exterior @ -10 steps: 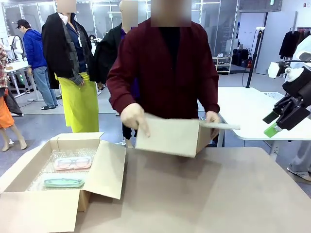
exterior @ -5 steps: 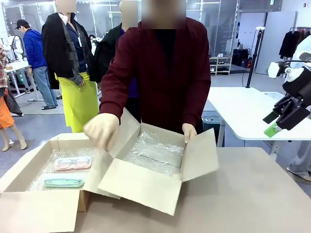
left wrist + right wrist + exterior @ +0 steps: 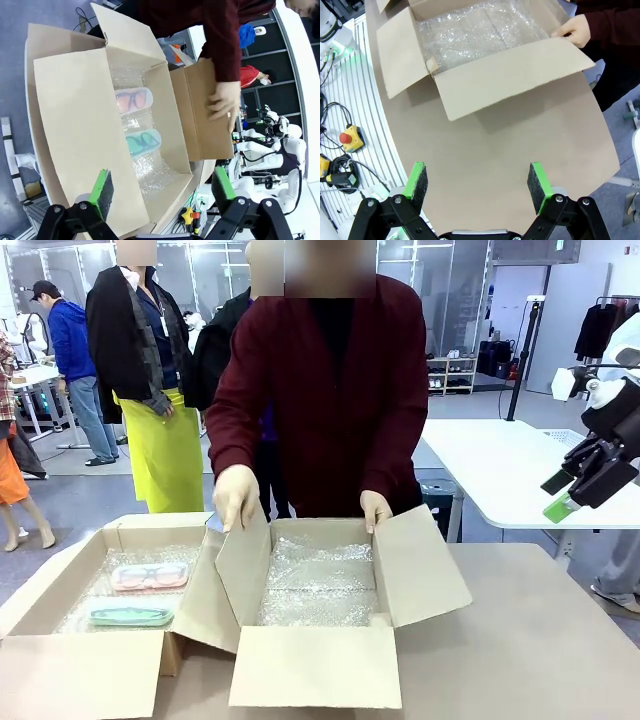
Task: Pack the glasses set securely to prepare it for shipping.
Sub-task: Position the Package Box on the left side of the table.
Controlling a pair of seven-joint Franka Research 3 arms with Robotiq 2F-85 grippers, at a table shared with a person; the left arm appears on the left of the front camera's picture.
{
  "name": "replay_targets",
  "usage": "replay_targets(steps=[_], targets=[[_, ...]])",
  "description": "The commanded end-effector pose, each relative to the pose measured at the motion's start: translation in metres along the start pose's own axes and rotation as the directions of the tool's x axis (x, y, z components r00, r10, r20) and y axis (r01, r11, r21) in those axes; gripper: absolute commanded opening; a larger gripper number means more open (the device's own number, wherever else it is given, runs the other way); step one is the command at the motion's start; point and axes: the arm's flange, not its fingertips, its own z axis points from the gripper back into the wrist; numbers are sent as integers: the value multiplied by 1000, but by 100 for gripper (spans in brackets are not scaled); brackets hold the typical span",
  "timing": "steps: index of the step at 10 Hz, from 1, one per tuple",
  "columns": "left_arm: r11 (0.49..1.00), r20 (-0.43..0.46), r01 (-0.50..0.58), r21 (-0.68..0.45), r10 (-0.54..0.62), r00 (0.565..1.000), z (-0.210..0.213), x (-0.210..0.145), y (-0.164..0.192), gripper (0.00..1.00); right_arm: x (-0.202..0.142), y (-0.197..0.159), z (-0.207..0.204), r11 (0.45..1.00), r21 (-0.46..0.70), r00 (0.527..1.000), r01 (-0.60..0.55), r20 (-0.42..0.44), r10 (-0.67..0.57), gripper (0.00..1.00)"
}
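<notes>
We see two open cardboard boxes on the brown table [image 3: 520, 640]. Left box [image 3: 60, 660] sits at the robot's left, flaps spread, floor lined w/ bubble wrap [image 3: 105, 590]. Inside it lie both cases of the glasses set: pink case [image 3: 150, 576] toward the far side, mint green case [image 3: 130, 616] nearer us, lying flat, parallel, close but not touching. Glasses visible through both lids in the left wrist view: pink case [image 3: 133, 100], mint green case [image 3: 143, 142].

Second box [image 3: 315, 665] stands mid-table, just beside the left box; its left flap overlaps the left box's right flap. Also lined w/ bubble wrap [image 3: 320, 585], nothing else seen in it. Person in dark red top at far side holds it: one hand [image 3: 236, 496] on the left flap's top edge, other hand [image 3: 376, 510] at the far wall near the right flap.

Left gripper [image 3: 162, 187] hovers beside the left box, green pads well apart, nothing between them. Right gripper [image 3: 480, 182] hovers over bare table to the right of the second box, fingers spread wide, empty; in front view the right gripper [image 3: 562, 492] hangs at the right edge, well off both boxes.
</notes>
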Motion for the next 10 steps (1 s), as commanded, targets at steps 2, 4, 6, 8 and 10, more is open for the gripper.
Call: replay_targets(steps=[2, 4, 6, 8, 10], targets=[[989, -46, 146, 2, -146, 988, -12, 5, -44, 100, 1, 2, 1, 1000, -4, 1000, 8, -6, -8, 100], [926, -117, 377, -3, -375, 920, -28, -2, -125, 100, 1, 2, 1, 1000, -4, 1000, 8, -6, -8, 100], [856, -198, 517, 20, -504, 841, -45, -30, -187, 100, 1, 2, 1, 1000, -4, 1000, 8, -6, -8, 100], [735, -264, 677, 37, -647, 715, -63, -69, -236, 100, 1, 2, 1, 1000, -4, 1000, 8, -6, -8, 100], [599, -315, 798, 62, -747, 585, -80, -104, -270, 100, 1, 2, 1, 1000, -4, 1000, 8, -6, -8, 100]])
